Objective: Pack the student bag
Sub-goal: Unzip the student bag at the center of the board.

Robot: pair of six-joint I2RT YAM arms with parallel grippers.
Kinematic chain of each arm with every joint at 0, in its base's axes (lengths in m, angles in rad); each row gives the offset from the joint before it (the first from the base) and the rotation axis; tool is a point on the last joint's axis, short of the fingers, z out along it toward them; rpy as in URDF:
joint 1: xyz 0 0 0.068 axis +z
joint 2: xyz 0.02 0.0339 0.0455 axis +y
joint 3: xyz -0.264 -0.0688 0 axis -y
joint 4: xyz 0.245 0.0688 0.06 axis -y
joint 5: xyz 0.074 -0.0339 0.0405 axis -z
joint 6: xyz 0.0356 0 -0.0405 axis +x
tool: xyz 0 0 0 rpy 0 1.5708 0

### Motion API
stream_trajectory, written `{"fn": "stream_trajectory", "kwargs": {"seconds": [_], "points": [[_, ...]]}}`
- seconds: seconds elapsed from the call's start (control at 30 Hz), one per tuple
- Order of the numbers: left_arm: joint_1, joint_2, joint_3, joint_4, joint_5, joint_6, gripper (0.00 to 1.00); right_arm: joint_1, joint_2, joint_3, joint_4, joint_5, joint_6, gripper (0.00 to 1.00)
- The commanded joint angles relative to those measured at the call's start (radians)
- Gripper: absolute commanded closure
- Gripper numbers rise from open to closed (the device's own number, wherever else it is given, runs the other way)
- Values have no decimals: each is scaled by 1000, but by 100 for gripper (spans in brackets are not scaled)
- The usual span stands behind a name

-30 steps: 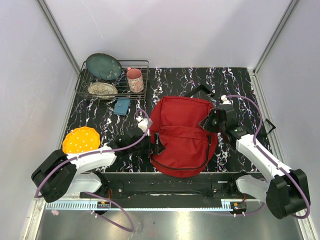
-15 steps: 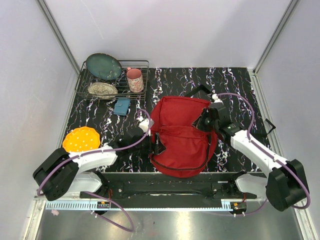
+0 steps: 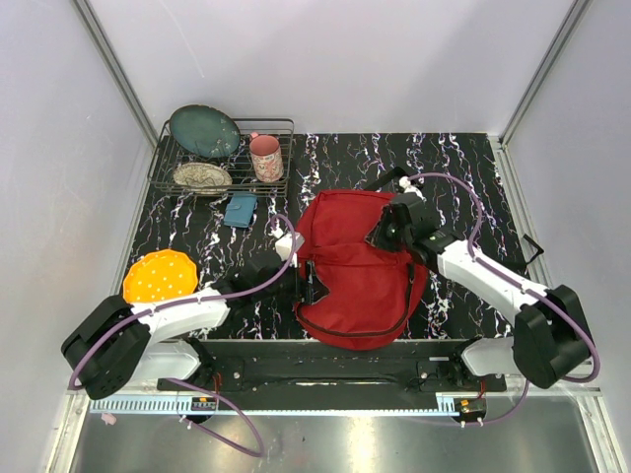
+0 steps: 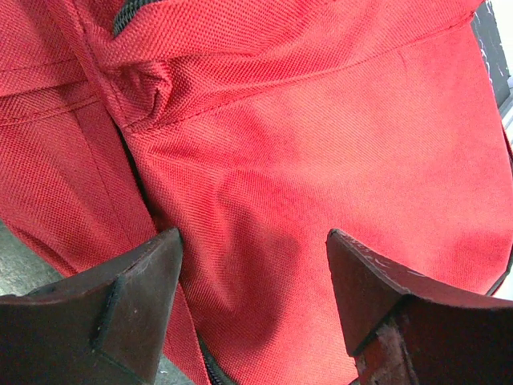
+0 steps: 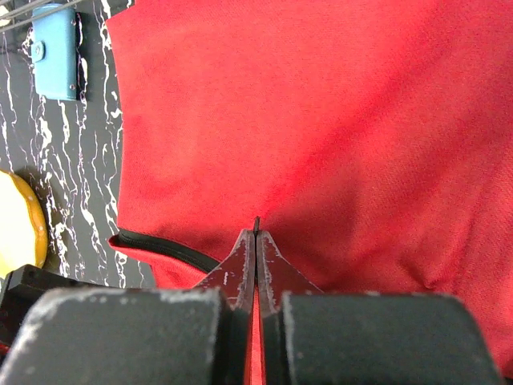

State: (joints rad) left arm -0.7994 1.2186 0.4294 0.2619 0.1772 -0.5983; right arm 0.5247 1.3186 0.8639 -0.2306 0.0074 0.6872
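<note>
The student bag [image 3: 357, 281], a large red backpack with black zippers, lies flat in the middle of the table. My left gripper [image 3: 302, 281] is at its left edge; in the left wrist view the gripper [image 4: 252, 241] is open, with its jaws on either side of a bulge of the red fabric [image 4: 304, 144]. My right gripper [image 3: 381, 236] is over the bag's upper part. In the right wrist view the gripper [image 5: 256, 234] is shut, and a thin black tab of the bag [image 5: 321, 104] sticks out at its tips. The bag's inside is hidden.
A blue wallet [image 3: 240, 209] lies left of the bag and also shows in the right wrist view [image 5: 56, 52]. A yellow plate [image 3: 160, 276] sits at the near left. At the far left a wire rack [image 3: 286, 126] holds a teal plate [image 3: 204, 130], a bowl [image 3: 202, 175] and a pink mug [image 3: 265, 156].
My right gripper has moved left and away from me across the top of the bag, and the bag's right upper edge has shifted with it. The left arm has stayed put.
</note>
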Motion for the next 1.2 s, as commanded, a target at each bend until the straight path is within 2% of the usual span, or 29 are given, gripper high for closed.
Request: {"fn": "stream_trajectory", "kwargs": {"seconds": [0.0,0.27,0.37,0.43,0.53,0.6,0.73,0.77,0.87,1.07,1.17], "points": [[-6,-27,0,76,27,15,24,41,28,83,59,28,46,100],[-4,-42,-4,77,24,11,24,58,10,103,66,91,51,100],[-30,-114,20,34,-10,52,24,57,8,129,13,114,41,100],[-75,-186,69,-22,-83,92,20,57,2,115,-10,153,28,100],[-119,-218,121,2,-96,155,12,57,-25,75,-13,184,26,100],[-142,-191,167,22,-62,180,11,57,-39,61,-15,190,31,100],[-216,-29,271,-16,-64,219,11,57,-62,40,-30,207,35,100],[-228,-5,319,-50,-83,233,11,57,-76,40,-33,212,32,100],[-241,25,322,-96,-151,207,11,55,-104,29,-49,226,23,100],[-239,-140,226,-242,-425,137,3,51,-151,3,-82,250,-14,100],[-222,-244,194,-309,-498,137,1,40,-168,-6,-102,243,-18,73]]}}
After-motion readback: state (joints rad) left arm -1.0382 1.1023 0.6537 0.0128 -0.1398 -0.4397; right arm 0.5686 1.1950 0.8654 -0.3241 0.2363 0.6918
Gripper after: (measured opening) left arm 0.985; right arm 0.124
